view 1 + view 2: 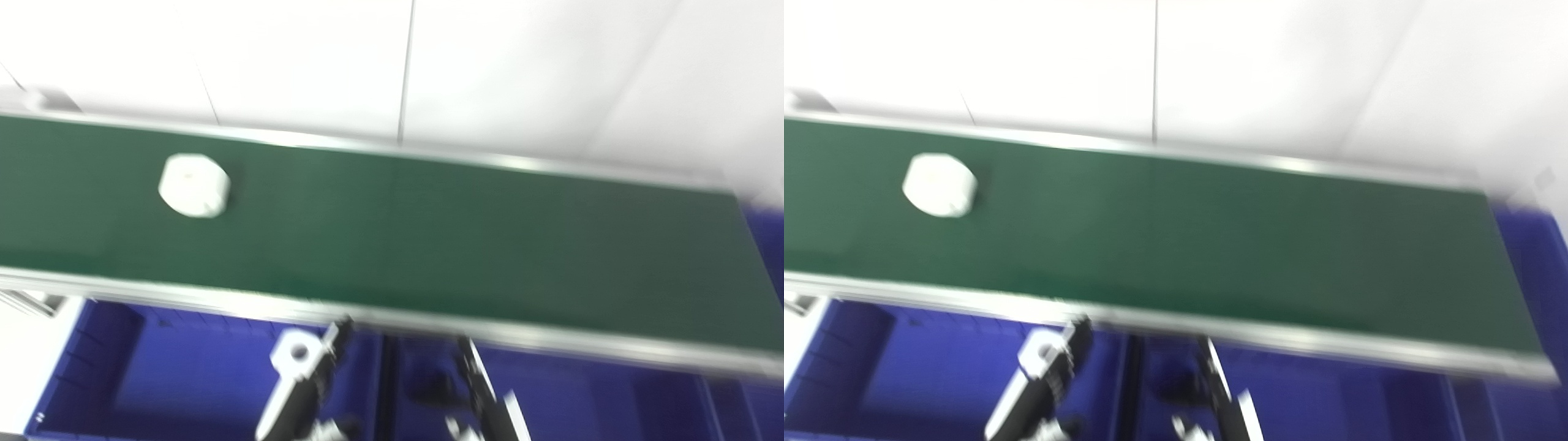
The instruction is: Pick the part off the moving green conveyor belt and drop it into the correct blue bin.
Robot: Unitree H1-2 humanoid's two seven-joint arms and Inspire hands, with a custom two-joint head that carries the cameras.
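The white part (195, 185) lies alone on the left stretch of the green conveyor belt (429, 239), untouched, so picking and dropping are both judged still to do. Below it, 2 blue bins (202, 380) show clearly. 2 hands, left hand (306, 367) and right hand (478, 380), hang blurred over them; both are open.

White part (195, 185) on green belt (429, 239) (blurred), blue bins (184, 380) below

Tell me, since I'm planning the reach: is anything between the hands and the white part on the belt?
The belt's near metal rail crosses between them. The left hand and right hand sit low over the blue bins; the white part lies beyond on open belt.
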